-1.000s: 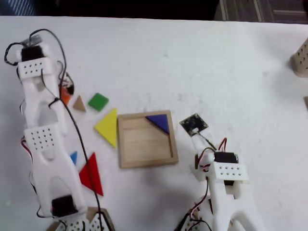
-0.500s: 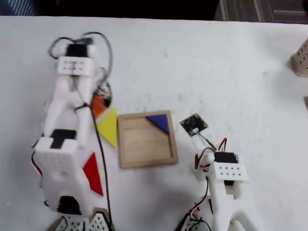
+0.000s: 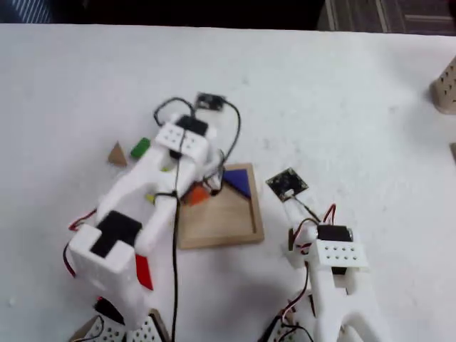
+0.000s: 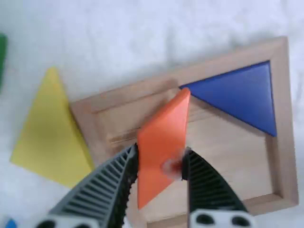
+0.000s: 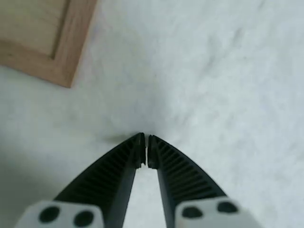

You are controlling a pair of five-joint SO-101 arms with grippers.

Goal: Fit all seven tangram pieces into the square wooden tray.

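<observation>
your left gripper [image 4: 159,156] is closed on the orange parallelogram [image 4: 164,126]. the jaws are narrowed to the piece's short width and seem to press on its two long edges, nearer one end than the middle. the piece hangs tilted over the square wooden tray [image 4: 281,142]. its free tip points at the blue triangle [image 4: 242,95], which lies flat in one corner of the tray. you cannot tell from these views whether the tip is touching the blue or is above it.

expect the piece to be light, thin and stiff, with a smooth painted face. an edge pinch gives the pads little to bite on, and with the hold off-centre the long end can probably swivel in the jaws if it catches the tray rim or the blue triangle. lower it gently and let it lie flat before you let go. the tray looks light too, so a sideways shove may slide it on the table [image 3: 342,92].

the yellow triangle [image 4: 47,128] lies just beside the tray. the green piece [image 3: 140,147], the tan triangle [image 3: 117,154] and the red triangle [image 3: 143,271] lie flat farther out. take each across its narrowest span, near the middle.

your right gripper [image 5: 145,149] has its jaws closed together on nothing, over bare table off a corner of the tray.
</observation>
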